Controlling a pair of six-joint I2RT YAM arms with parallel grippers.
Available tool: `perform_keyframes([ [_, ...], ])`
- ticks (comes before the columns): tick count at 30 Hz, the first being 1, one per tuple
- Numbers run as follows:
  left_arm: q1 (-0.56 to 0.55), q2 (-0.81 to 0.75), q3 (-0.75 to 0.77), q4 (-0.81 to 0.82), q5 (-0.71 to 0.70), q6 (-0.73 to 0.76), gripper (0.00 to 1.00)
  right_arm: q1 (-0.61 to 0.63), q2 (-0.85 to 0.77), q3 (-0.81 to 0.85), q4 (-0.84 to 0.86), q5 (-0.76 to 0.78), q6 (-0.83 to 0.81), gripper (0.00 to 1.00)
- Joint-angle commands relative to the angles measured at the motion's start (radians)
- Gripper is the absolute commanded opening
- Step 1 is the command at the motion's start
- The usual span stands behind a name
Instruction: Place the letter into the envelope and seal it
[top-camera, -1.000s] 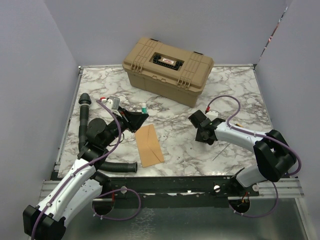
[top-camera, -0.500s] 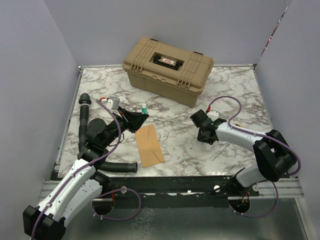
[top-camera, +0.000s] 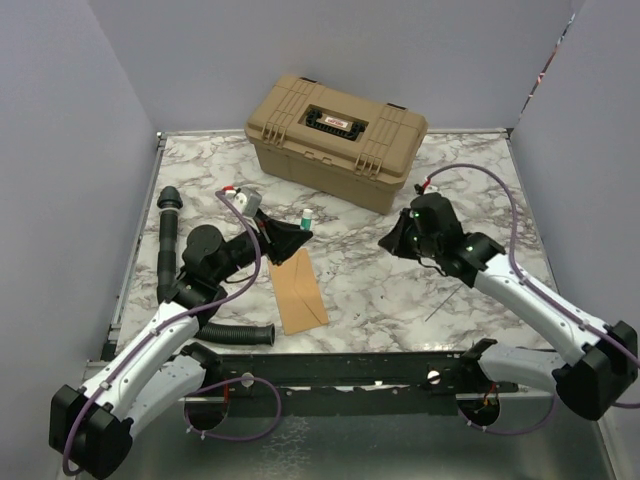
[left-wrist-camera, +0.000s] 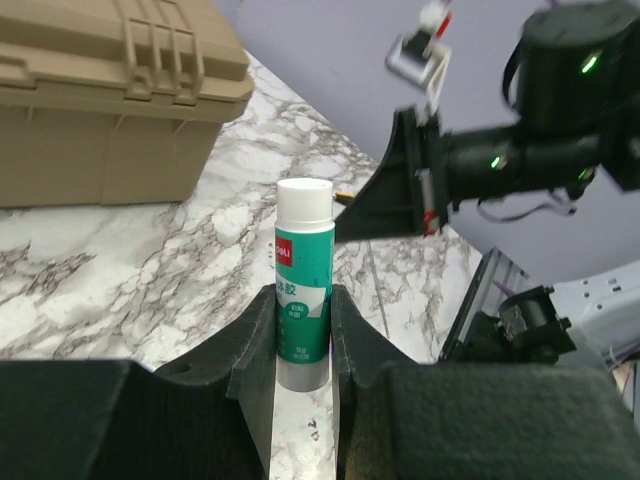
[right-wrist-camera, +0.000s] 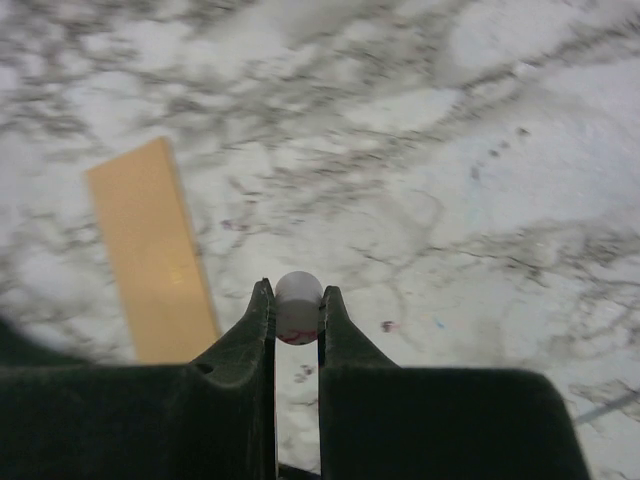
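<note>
Left tool (left-wrist-camera: 302, 296) aloft gripping glue stick (left-wrist-camera: 303, 250), right tool (right-wrist-camera: 297, 290) pinching white piece (right-wrist-camera: 298, 306)

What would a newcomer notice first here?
The left end effector grips a green-and-white glue stick just beyond the flat brown envelope. The right end effector pinches a small white round piece, right of the envelope. A tan case sits at the back.

A grey-veined marble table (top-camera: 200, 160) fills the scene, walled left, far and right by plain lavender-grey panels (top-camera: 300, 40). A tan case (top-camera: 335, 150) sits far centre; a dark metal rail (top-camera: 350, 368) edges the near side.
</note>
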Motion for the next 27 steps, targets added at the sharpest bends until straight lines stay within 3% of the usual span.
perform_keyframes([
  [1,-0.028,0.064,0.083,0.046,0.223,0.183,0.00,-0.005,-0.049,0.116,0.090,-0.333,-0.091,0.00],
  [5,-0.066,0.103,0.116,0.031,0.278,0.261,0.00,-0.003,-0.027,0.189,0.160,-0.559,-0.076,0.00],
  [9,-0.086,0.132,0.148,-0.001,0.297,0.272,0.00,-0.004,-0.017,0.193,0.271,-0.683,-0.007,0.00],
  [17,-0.118,0.144,0.168,-0.032,0.273,0.271,0.00,-0.004,-0.017,0.156,0.373,-0.749,0.077,0.00],
  [27,-0.133,0.148,0.171,-0.049,0.231,0.289,0.00,-0.004,-0.030,0.132,0.372,-0.752,0.105,0.00],
])
